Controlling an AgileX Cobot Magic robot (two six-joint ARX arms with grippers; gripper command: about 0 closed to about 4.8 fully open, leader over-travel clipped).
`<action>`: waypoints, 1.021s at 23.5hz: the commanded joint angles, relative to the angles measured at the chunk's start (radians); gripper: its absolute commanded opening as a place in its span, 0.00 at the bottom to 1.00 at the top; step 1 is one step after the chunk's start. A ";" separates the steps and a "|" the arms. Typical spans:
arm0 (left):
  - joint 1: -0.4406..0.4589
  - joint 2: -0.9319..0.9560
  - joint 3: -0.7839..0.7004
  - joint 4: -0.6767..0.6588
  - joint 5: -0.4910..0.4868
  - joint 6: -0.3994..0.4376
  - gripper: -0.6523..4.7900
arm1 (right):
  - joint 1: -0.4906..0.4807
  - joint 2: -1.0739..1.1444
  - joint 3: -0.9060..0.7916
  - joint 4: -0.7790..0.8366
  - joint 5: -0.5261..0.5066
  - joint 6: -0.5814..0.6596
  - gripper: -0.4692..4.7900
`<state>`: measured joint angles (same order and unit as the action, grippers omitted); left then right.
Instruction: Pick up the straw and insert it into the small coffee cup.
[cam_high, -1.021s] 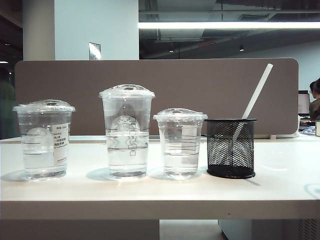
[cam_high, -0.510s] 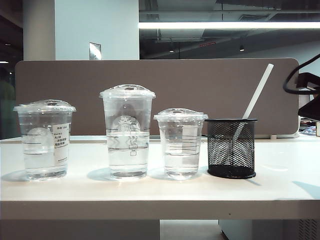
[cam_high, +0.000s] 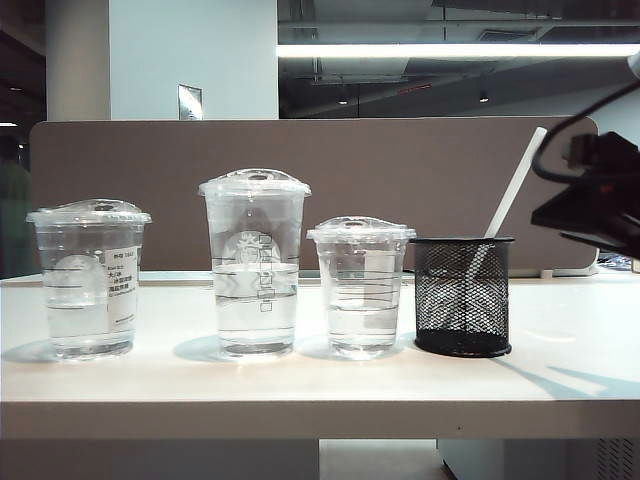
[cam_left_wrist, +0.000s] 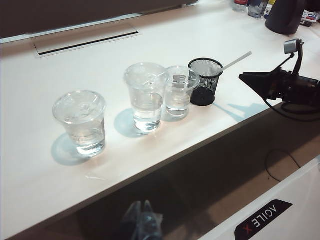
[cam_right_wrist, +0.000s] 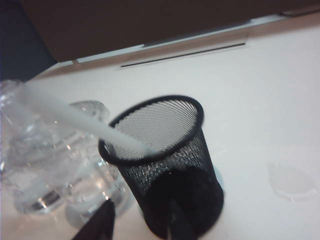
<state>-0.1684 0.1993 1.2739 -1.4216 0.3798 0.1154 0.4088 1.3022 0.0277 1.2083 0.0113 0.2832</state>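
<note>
The white straw (cam_high: 515, 185) leans to the right in a black mesh holder (cam_high: 462, 295). Just left of the holder stands the small coffee cup (cam_high: 360, 285), lidded and partly filled with water. My right gripper (cam_right_wrist: 137, 222) is open, with nothing between its dark fingertips, and hovers close to the holder (cam_right_wrist: 165, 170) and the straw (cam_right_wrist: 75, 117). In the exterior view the right arm (cam_high: 590, 200) hangs to the right of the straw, apart from it. My left gripper (cam_left_wrist: 142, 217) is well above the height of the table top, its tips together.
A tall clear cup with a round logo (cam_high: 254, 262) and a wide clear cup with a white label (cam_high: 90, 278) stand in a row left of the small one. A brown partition (cam_high: 150, 160) runs behind the table (cam_high: 300, 385).
The right arm has swung in from the right edge toward the holder and the straw. The cups, the holder and the straw have not moved.
</note>
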 joint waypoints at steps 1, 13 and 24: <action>0.001 0.000 0.002 0.024 -0.002 0.002 0.11 | 0.002 -0.001 0.034 0.014 -0.011 -0.001 0.40; 0.001 0.000 0.002 0.022 -0.002 0.007 0.11 | 0.003 0.005 0.114 -0.024 -0.051 -0.001 0.37; -0.001 0.000 0.002 0.024 0.001 0.008 0.11 | 0.002 0.003 0.160 -0.022 -0.040 -0.079 0.17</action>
<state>-0.1692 0.1989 1.2739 -1.4101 0.3779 0.1192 0.4095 1.3090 0.1741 1.1614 -0.0280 0.2180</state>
